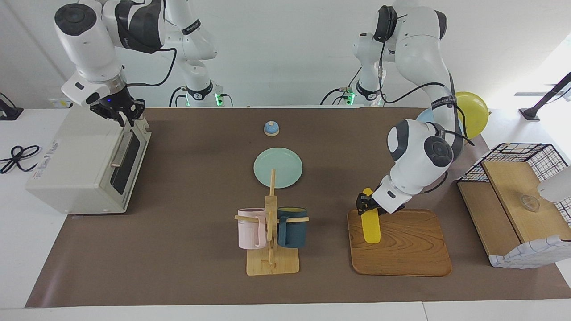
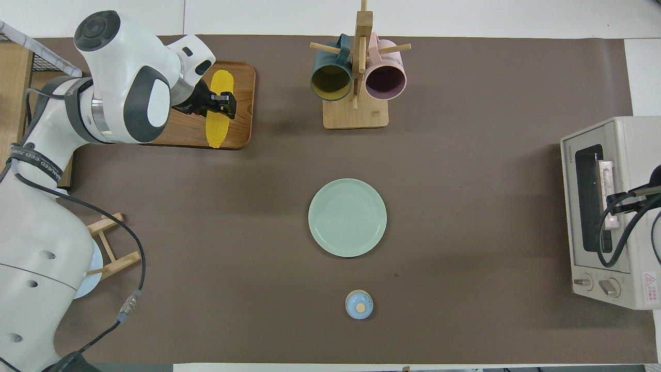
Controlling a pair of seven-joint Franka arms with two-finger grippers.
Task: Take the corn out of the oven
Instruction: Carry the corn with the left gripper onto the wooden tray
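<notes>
The corn (image 1: 371, 225) (image 2: 218, 116) lies lengthwise low on the wooden tray (image 1: 410, 245) (image 2: 240, 77), along the tray edge nearest the mug rack. My left gripper (image 1: 366, 204) (image 2: 222, 99) is shut across the cob near the end closer to the robots. Whether the cob rests on the wood I cannot tell. The off-white oven (image 1: 80, 165) (image 2: 604, 206) sits at the right arm's end of the table with its door closed. My right gripper (image 1: 118, 112) hangs just above the top edge of the oven door, holding nothing.
A green plate (image 1: 278, 167) lies mid-table, with a small blue bell (image 1: 271, 128) nearer the robots. A mug rack (image 1: 271, 232) with two mugs stands beside the tray. A wire basket with boards (image 1: 513, 196) and a plate stand (image 2: 111, 248) are at the left arm's end.
</notes>
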